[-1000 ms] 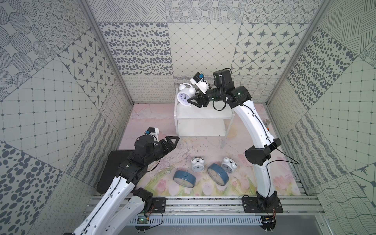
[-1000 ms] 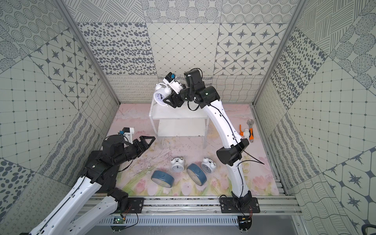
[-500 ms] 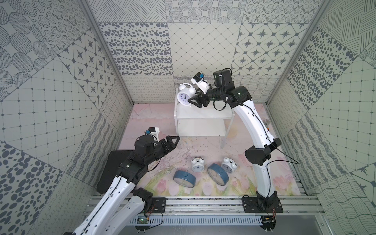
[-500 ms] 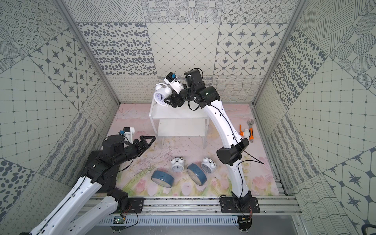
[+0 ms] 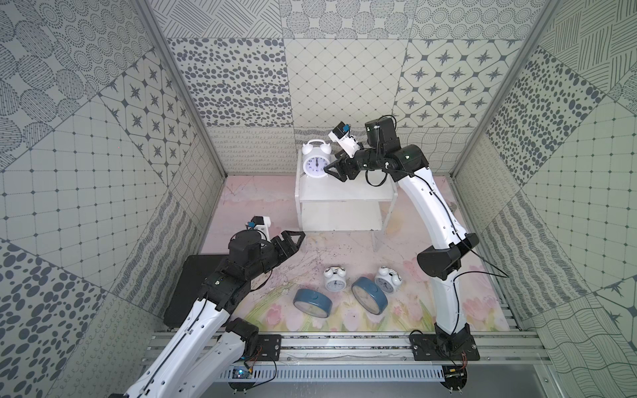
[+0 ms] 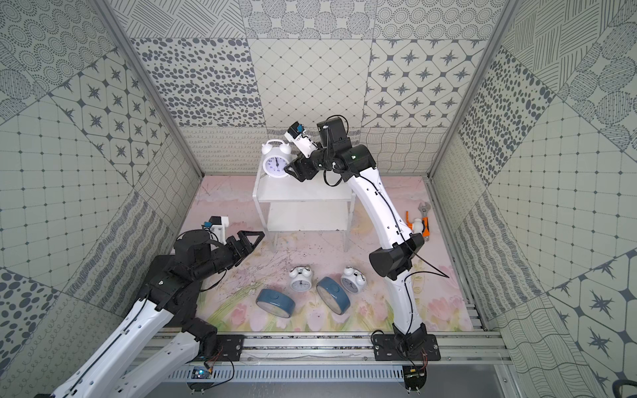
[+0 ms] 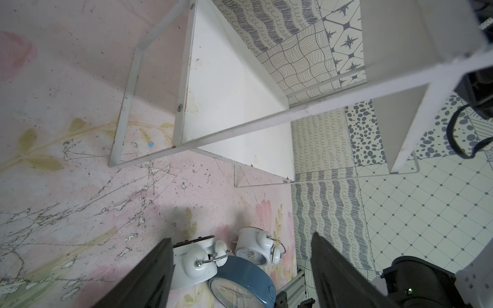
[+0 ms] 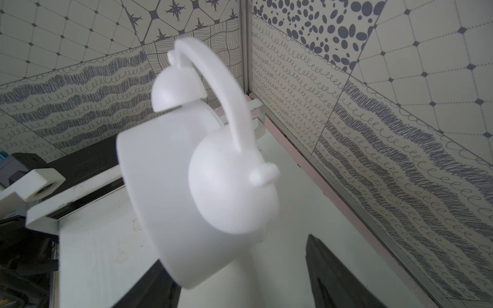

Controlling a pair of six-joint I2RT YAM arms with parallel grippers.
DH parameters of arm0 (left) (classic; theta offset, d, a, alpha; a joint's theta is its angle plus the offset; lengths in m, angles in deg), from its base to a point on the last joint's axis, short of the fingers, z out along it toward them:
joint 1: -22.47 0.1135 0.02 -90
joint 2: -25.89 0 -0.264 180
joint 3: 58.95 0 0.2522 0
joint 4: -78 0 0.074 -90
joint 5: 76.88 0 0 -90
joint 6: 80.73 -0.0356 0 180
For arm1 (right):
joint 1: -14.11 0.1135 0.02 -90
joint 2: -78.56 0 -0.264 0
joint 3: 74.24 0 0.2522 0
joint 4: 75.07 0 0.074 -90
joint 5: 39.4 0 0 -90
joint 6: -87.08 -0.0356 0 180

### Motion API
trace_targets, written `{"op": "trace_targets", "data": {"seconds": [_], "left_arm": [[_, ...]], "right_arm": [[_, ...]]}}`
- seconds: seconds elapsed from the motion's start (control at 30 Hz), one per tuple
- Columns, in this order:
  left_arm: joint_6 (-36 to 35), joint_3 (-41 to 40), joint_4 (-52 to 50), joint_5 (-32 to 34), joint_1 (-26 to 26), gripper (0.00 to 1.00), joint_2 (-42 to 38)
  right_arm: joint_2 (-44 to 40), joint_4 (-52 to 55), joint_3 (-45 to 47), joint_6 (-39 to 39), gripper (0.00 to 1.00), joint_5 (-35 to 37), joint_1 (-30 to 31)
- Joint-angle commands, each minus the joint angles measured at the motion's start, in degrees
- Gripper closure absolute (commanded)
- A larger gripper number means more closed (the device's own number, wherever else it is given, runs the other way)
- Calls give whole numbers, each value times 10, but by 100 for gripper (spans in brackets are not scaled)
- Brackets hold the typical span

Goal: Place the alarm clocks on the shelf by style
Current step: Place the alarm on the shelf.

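One white twin-bell alarm clock (image 5: pixel 316 163) (image 6: pixel 276 164) (image 8: pixel 200 173) stands upright at the back left corner of the shelf's (image 5: pixel 344 193) (image 6: pixel 303 193) top tier. My right gripper (image 5: pixel 330 169) (image 6: pixel 289 169) (image 8: pixel 237 256) is open right beside it, with one finger partly behind the case and the other apart from it. Two more white clocks (image 5: pixel 335 279) (image 5: pixel 387 279) and two blue-cased clocks (image 5: pixel 312 302) (image 5: pixel 369 299) lie on the floral mat in front. My left gripper (image 5: pixel 293 237) (image 7: pixel 241 240) hovers open and empty left of the shelf's legs, facing those clocks (image 7: pixel 197 264).
An orange-and-white tool (image 6: pixel 418 224) and a wrench (image 6: pixel 423 208) lie by the right wall. A black pad (image 5: pixel 193 286) lies under my left arm. The shelf's lower tier (image 7: pixel 234 80) is bare. Patterned walls close in on three sides.
The right gripper's jaws have spread a little beside the white clock, which has swung from a tilt to stand upright on the top tier. The left arm has not moved.
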Motion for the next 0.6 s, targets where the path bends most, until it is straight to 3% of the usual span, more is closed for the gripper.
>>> {"op": "trace_targets", "data": {"seconds": [0.0, 0.17, 0.4, 0.47, 0.57], "left_arm": [[-5, 0, 26, -10, 2, 17, -4], [-16, 15, -4, -15, 2, 17, -5], [-28, 29, -45, -15, -9, 19, 2], [-28, 30, -44, -9, -27, 19, 11], [-22, 33, -44, 12, -71, 21, 38]], "right_arm": [[-36, -8, 3, -9, 25, -3, -1], [-66, -10, -1, -35, 24, 29, 5], [-158, 28, 18, -109, 23, 180, 11], [-197, 54, 49, -119, 25, 223, 25], [-294, 48, 181, -152, 25, 306, 65]]}}
